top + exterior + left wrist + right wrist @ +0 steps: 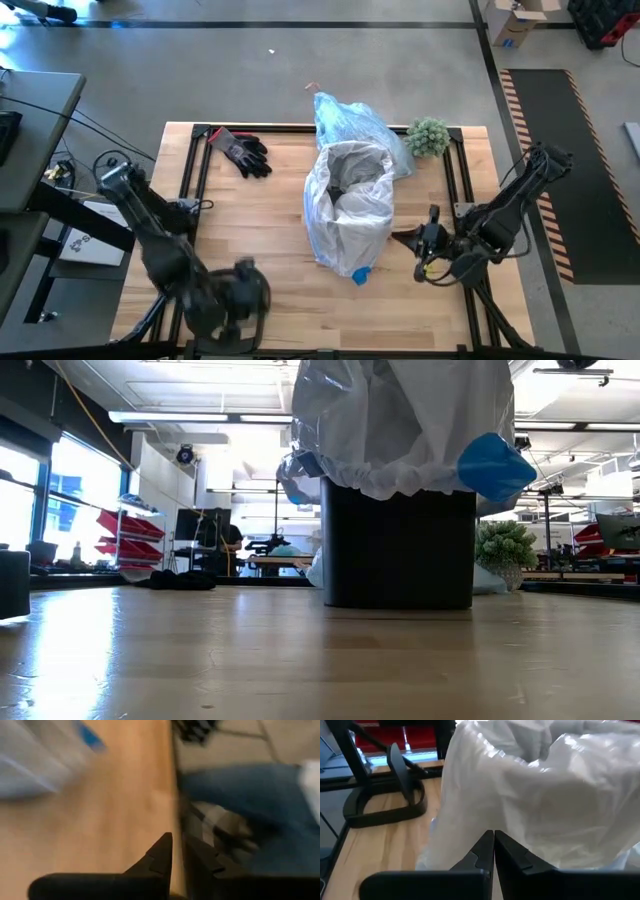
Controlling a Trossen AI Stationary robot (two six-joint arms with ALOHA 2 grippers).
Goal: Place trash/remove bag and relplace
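Note:
A black bin [400,545] stands mid-table, lined with a whitish translucent bag [350,215] that drapes over its rim; a blue bit [360,272] hangs at its near side. The light-blue bag [348,125] lies crumpled against the bin's far side. No loose trash shows on the table; something dark sits inside the bin's mouth [345,185]. My right gripper [494,835] is shut, level, pointing at the bin's right side [398,237]. My left gripper [245,272] hangs shut over the table's near left part, its fingers [162,850] empty. My right gripper's shut fingertips stand right at the white bag's draped wall [520,820] on the bin's right side, coming level from the table's right. Nothing shows between the fingers. Whether they touch the plastic, I cannot tell.
Black gloves [240,152] lie at the far left, a small green plant [428,137] at the far right corner. A black frame [195,170] rims the table's far and side edges. Bare wood lies left of the bin. Blue trousers of a person [240,785] show beyond the near edge.

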